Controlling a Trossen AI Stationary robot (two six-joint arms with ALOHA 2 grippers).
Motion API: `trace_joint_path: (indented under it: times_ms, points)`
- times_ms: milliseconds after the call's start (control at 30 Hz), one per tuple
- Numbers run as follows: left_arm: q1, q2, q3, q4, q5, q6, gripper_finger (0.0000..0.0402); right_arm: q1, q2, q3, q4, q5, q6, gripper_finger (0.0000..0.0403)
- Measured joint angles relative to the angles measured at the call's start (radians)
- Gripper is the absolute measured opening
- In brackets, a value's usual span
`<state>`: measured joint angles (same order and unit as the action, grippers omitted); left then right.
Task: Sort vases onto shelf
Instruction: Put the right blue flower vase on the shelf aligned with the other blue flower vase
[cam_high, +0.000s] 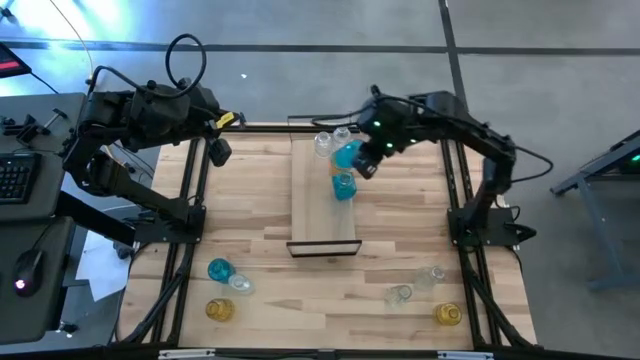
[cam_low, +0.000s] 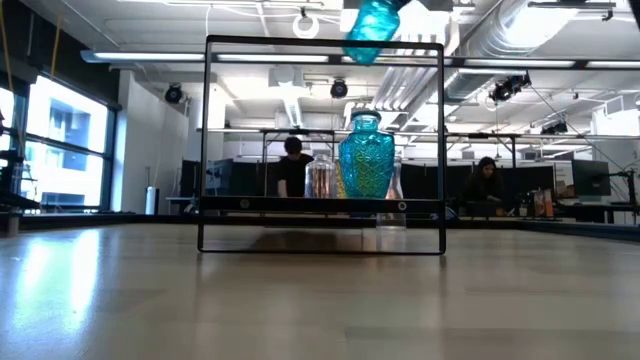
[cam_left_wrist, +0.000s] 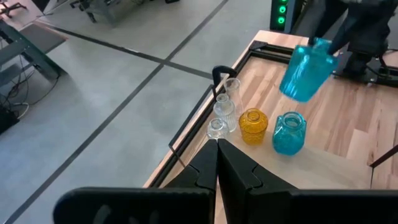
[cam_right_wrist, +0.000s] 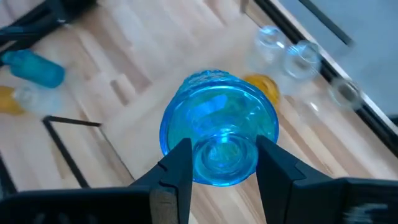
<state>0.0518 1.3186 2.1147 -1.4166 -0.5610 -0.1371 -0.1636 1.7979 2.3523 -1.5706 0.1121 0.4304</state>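
1. Vases still unsorted lie on the tabletop (cam_high: 250, 200) near the shelf's (cam_high: 322, 215) front end: to its left a teal one (cam_high: 219, 270), a clear one (cam_high: 241, 284) and an amber one (cam_high: 219, 310).
2. Left gripper (cam_high: 220, 150) waits left of the shelf's far end, fingers (cam_left_wrist: 233, 171) pressed together on nothing.
3. On the shelf's far end stand clear vases (cam_left_wrist: 225, 112), an amber vase (cam_left_wrist: 253, 126) and a teal vase (cam_left_wrist: 289, 132), close together.
4. Right gripper (cam_right_wrist: 217, 165) hangs above that cluster, clamped on the neck of a second teal vase (cam_right_wrist: 217, 124), which is tilted in the air (cam_low: 372, 28).
5. Right of the shelf's front end lie two clear vases (cam_high: 415, 285) and an amber one (cam_high: 447, 314).
6. Risk, as I judge it: the held vase is tilted, so lowering it as it is could land it on an edge and topple it; the standing group is tight, so a descent slightly off could knock a neighbour over or off the board.
7. Hard to make out: the low view cuts off the gripper and the held vase's top, the clear vases blur together so their count is uncertain, and free space left on the shelf's far end is unclear.
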Motion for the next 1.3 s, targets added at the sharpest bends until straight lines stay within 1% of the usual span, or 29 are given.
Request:
trace_joint_path:
  times_ms: [67, 133, 200, 300, 367, 433, 567, 700, 867, 1033, 1300]
  points:
    - [0.0, 0.0, 0.0, 0.0, 0.0, 0.0, 0.0001, -0.004, 0.022, -0.014, 0.038, -0.038, -0.032, 0.0106]
    - [0.0, 0.0, 0.0, 0.0, 0.0, 0.0, 0.0001, -0.011, 0.039, -0.038, 0.035, -0.082, -0.053, 0.0106]
    - [0.0, 0.0, 0.0, 0.0, 0.0, -0.002, 0.0001, -0.014, 0.064, -0.043, 0.006, -0.099, -0.074, 0.0106]
    - [0.0, 0.0, 0.0, 0.0, 0.0, -0.009, 0.0001, -0.014, 0.098, -0.03, 0.009, -0.104, -0.112, 0.0106]
    - [0.0, 0.0, 0.0, 0.0, 0.0, -0.009, 0.0001, -0.012, 0.115, 0.003, 0.032, -0.113, -0.127, 0.0106]
    - [0.0, 0.0, 0.0, 0.0, 0.0, -0.014, 0.0001, -0.012, 0.109, -0.008, 0.087, -0.147, -0.133, 0.0106]
    - [0.0, 0.0, 0.0, 0.0, 0.0, -0.018, 0.0001, -0.012, 0.106, -0.001, 0.144, -0.215, -0.132, 0.0106]
    - [0.0, 0.0, 0.0, 0.0, 0.0, -0.018, 0.0001, -0.007, 0.104, 0.002, 0.181, -0.236, -0.12, 0.0106]
    - [0.0, 0.0, 0.0, 0.0, 0.0, -0.018, 0.0001, 0.029, 0.115, -0.018, 0.203, -0.245, -0.114, 0.0106]
    - [0.0, 0.0, 0.0, 0.0, 0.0, -0.018, 0.0001, 0.077, 0.178, -0.02, 0.205, -0.288, -0.117, 0.0106]
    - [0.0, 0.0, 0.0, 0.0, 0.0, -0.019, 0.0001, 0.113, 0.273, -0.02, 0.208, -0.298, -0.143, 0.0106]
